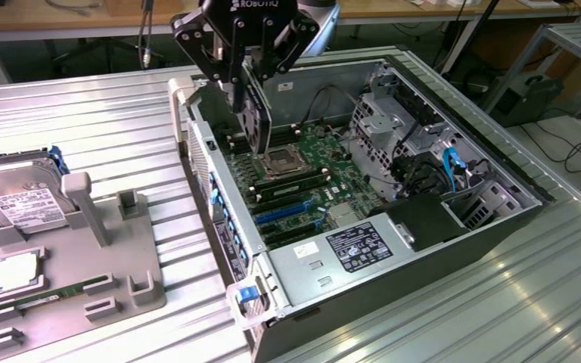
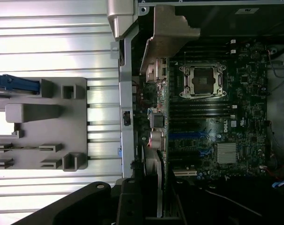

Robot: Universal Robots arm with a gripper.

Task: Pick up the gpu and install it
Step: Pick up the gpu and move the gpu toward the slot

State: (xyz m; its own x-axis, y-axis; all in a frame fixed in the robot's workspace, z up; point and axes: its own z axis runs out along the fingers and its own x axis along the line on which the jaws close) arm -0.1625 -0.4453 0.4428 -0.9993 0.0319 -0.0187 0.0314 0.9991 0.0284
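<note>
Pinching the gpu (image 1: 261,128) upright, the claw (image 1: 247,97) — partly closed — hangs above the open case (image 1: 402,295).

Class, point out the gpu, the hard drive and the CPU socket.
gpu (image 1: 260,127), exterior view, lower part of the card.
hard drive (image 1: 25,204), exterior view, its label.
CPU socket (image 2: 202,80), wrist view, its middle.

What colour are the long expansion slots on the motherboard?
Blue. The expansion slots show best in the exterior view.
</note>
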